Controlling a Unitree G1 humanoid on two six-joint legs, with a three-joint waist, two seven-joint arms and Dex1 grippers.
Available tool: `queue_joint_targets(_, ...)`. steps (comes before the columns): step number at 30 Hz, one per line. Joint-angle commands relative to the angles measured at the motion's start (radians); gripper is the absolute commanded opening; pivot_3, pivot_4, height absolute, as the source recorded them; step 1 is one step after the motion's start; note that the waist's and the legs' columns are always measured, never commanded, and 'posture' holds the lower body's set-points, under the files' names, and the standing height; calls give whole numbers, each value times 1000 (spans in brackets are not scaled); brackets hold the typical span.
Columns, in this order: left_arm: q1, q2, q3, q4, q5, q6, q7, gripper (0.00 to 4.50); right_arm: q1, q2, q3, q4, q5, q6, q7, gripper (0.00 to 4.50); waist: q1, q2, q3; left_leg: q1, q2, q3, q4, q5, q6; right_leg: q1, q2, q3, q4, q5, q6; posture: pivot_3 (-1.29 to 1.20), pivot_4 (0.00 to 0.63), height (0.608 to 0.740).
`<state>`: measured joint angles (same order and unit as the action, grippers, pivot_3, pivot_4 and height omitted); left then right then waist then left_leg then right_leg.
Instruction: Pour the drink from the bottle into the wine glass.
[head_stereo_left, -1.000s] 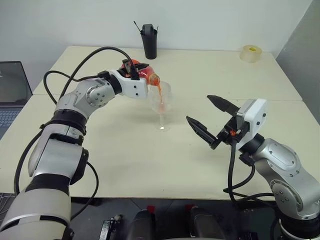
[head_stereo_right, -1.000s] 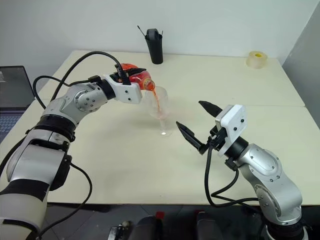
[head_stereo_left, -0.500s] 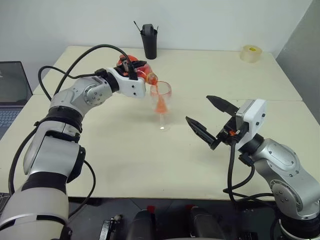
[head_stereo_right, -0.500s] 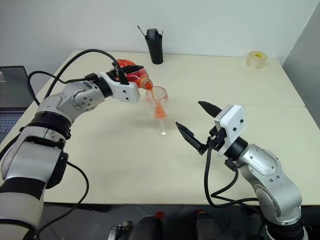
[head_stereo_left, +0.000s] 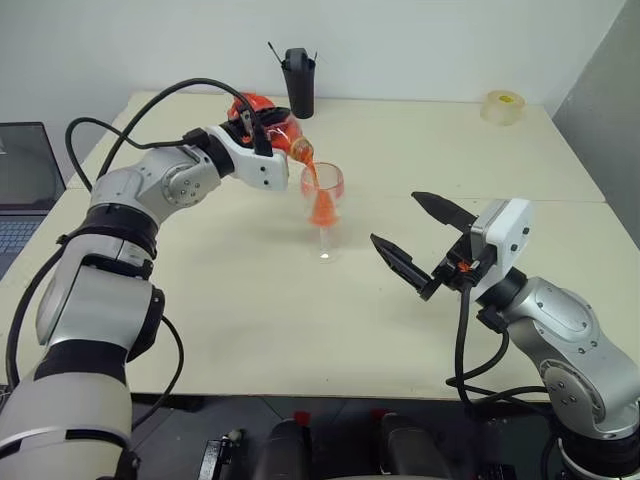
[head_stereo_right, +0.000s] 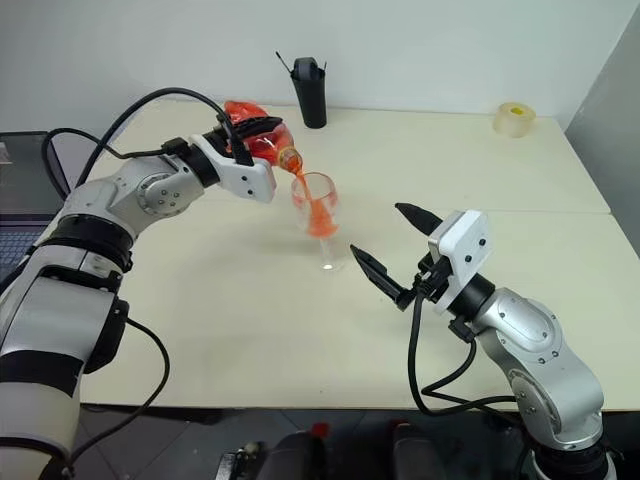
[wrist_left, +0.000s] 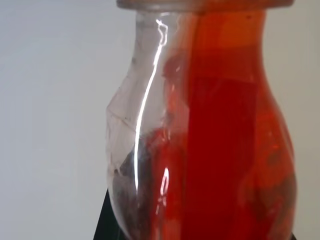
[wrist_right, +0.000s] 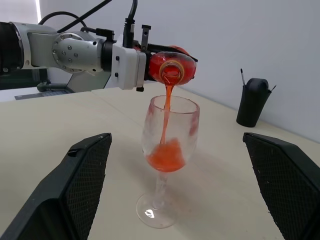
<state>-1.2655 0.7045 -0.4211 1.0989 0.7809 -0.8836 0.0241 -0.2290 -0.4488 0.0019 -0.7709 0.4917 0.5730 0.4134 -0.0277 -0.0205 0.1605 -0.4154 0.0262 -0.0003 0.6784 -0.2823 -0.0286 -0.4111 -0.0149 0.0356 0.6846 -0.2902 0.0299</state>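
Bottle (head_stereo_left: 268, 128) since raised, tipped steeper by left claw (head_stereo_left: 262, 133) clamping it; mid-pour into glass (head_stereo_left: 322, 205) at its 4 o'clock; right claw (head_stereo_left: 422, 238) wide, idle; next, level off before overfill.

- Table (head_stereo_left: 250, 300): cream top, with a seam running across it from side to side.
- Glass (head_stereo_left: 323, 205): stands upright near the middle, drink (head_stereo_left: 323, 211) in its bowl.
- Black cup (head_stereo_left: 298, 82): upright at the far edge.
- Tape roll (head_stereo_left: 502, 106): far right corner.
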Motion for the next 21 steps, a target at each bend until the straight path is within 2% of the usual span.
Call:
queue_joint_targets(1,-44,22,1,-18,5,-2,46,951,-16,-1,-2,-20,1,-18,2,4500,0,0,0,0,0,0,0,0,0,0,0,0,0,0,0,0,150,740)
queue_joint_targets(21,-59,16,-17,-1,12,13,65,951,-13,-2,3,-18,-1,-19,4,4500,0,0,0,0,0,1,0,0,0,0,0,0,1,0,0,0,150,740)
